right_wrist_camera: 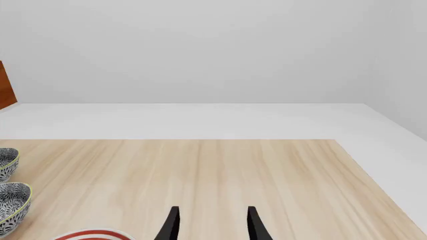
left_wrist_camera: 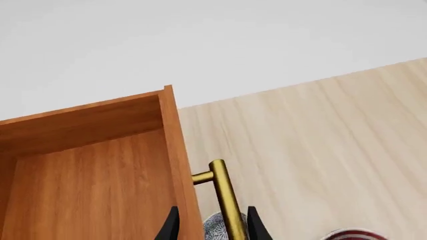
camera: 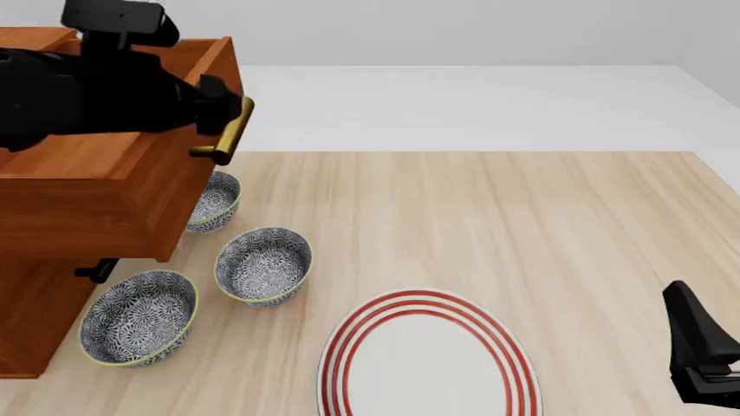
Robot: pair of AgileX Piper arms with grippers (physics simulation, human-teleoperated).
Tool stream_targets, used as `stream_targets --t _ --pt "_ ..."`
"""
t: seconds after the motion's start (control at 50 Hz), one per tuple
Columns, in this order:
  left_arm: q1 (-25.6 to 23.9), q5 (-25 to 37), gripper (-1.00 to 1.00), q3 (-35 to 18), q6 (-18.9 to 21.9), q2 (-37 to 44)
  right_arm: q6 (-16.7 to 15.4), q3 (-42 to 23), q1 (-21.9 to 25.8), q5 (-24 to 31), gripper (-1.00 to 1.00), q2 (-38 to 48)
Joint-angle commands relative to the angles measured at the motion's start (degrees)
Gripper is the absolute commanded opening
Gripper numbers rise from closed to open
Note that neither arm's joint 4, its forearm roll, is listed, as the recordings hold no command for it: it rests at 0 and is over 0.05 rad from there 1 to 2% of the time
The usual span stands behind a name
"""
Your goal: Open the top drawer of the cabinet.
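Observation:
The cabinet [camera: 35,321] stands at the left of the table. Its top drawer [camera: 104,178] is pulled out and its bare wooden inside shows in the left wrist view [left_wrist_camera: 93,185]. The drawer's brass bar handle [camera: 231,130] runs between my left gripper's fingers in the left wrist view [left_wrist_camera: 227,200]. My left gripper [camera: 225,104] [left_wrist_camera: 213,227] is open, one finger on the drawer side of the front panel, the other beyond the handle. My right gripper [camera: 694,342] [right_wrist_camera: 212,225] is open and empty, low at the right.
Three patterned bowls [camera: 214,199] [camera: 263,264] [camera: 139,316] sit on the table under and beside the open drawer. A white plate with red rings [camera: 428,360] lies at the front middle. A dark mount of a lower drawer's handle [camera: 99,270] pokes out under the top drawer.

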Motion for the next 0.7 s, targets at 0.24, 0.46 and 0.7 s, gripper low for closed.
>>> stream_targets --t 0.24,0.46,0.7 --pt "-3.1 4.0 1.0 -0.5 5.2 -2.8 0.0 0.0 0.0 0.0 1.0 0.0" --pt "-3.0 5.1 1.0 -1.7 5.6 -4.0 0.0 0.0 0.0 0.0 1.0 0.0" --pt "-2.7 6.7 1.0 -3.8 5.6 -5.6 0.0 0.0 0.0 0.0 1.0 0.0"
